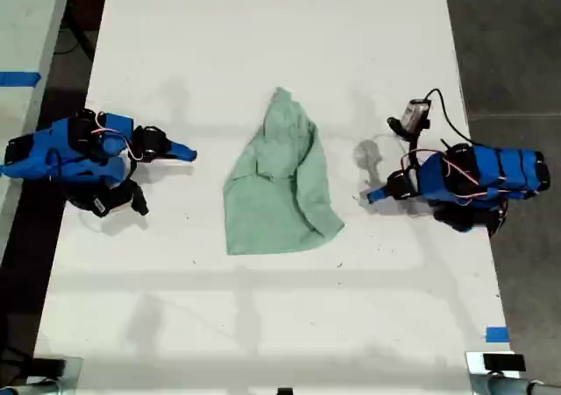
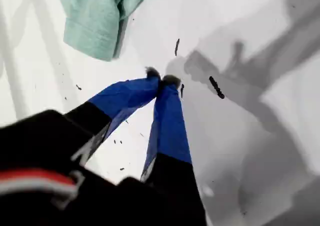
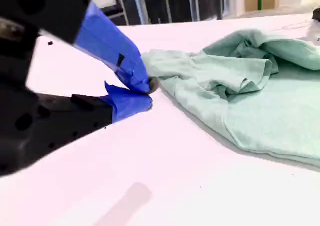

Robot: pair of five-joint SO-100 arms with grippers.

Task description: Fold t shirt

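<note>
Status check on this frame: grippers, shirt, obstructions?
My first gripper shut, empty. My second gripper shut, empty. Pale mint-green fabric t shirt crumpled mid-table, untouched. Nothing in the way.

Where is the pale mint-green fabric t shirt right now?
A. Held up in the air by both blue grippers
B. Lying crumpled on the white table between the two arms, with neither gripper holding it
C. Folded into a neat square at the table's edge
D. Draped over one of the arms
B. The pale mint-green fabric t shirt lies rumpled on the white table, and my first gripper and my second gripper each sit shut beside it, gripping nothing.
</note>
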